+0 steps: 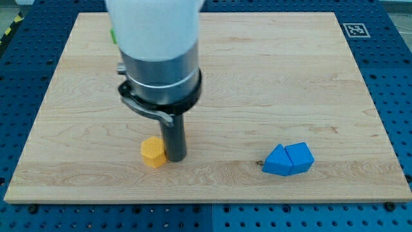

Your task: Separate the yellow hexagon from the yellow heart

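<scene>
So our yellow hexagon (pixel 153 152) sits in the lower left-centre of the frame, on the wooden board (pixel 290 77), fairly near the board's bottom edge. Loads of bare wood above it and to its left, so room on those sides is no issue; the tight sides are the right, where my tip stands, and downward, toward the front edge.

The block looks orange-yellow, with a flat top and short faceted sides, lying flat.

My tip (pixel 176 158) comes down just to the right of the hexagon, touching it or near enough that we can't see a gap. It's a bare dark rod, no jaws, so it holds nothing, only rests beside the block.

Over in the lower right there are two blue blocks (pixel 289 159) pressed together, well apart from the hexagon; exact shapes are hard to call, wedge-like maybe.

We can't spot a yellow heart. The arm's big white and grey body (pixel 158 45) covers a chunk of the upper-left board, and a sliver of green (pixel 112 36) pokes out at its left edge, too cut off to name.
</scene>
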